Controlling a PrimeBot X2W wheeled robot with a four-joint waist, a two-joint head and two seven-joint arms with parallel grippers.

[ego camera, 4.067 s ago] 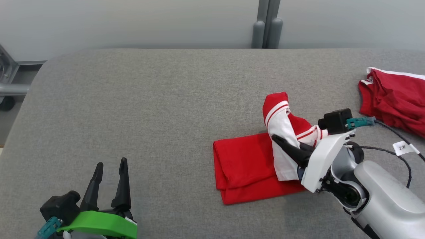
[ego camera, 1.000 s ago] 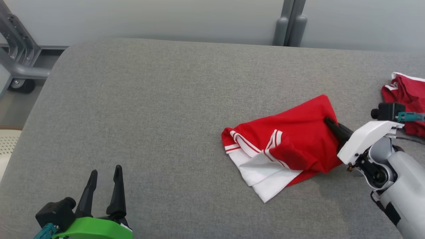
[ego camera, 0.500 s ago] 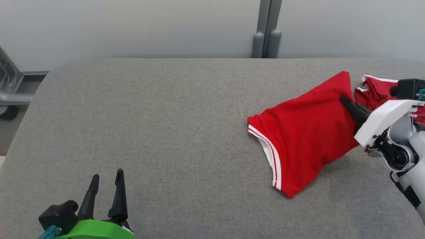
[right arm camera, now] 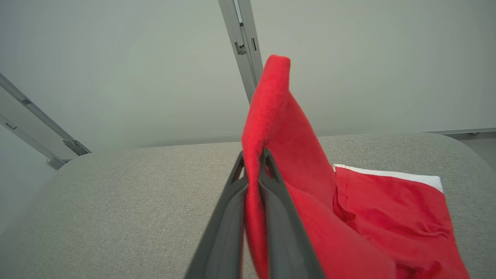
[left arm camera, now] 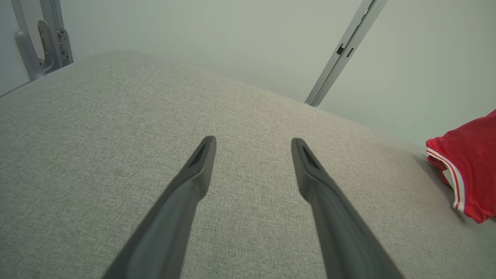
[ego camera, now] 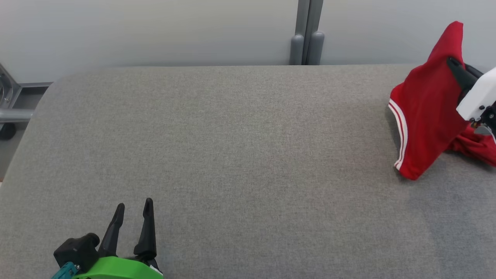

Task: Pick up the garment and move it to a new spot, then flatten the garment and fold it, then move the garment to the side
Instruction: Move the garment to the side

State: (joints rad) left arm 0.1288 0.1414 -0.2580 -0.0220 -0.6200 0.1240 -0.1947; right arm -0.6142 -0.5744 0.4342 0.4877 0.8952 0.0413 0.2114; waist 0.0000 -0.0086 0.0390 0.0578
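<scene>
Pinching a fold of the red garment point(ego camera: 422, 116), your right gripper point(right arm camera: 254, 157) has its fingers pressed together on the cloth at the far right of the grey pad point(ego camera: 232, 147). The garment hangs lifted from that pinch, and its white-striped lower hem touches the pad. Just behind it lies a second red piece point(ego camera: 478, 145); you cannot quite tell from here whether the two touch. Your left gripper point(ego camera: 133, 207) hovers at the near left, fingers spread wide, holding nothing, well apart from the garment.
</scene>
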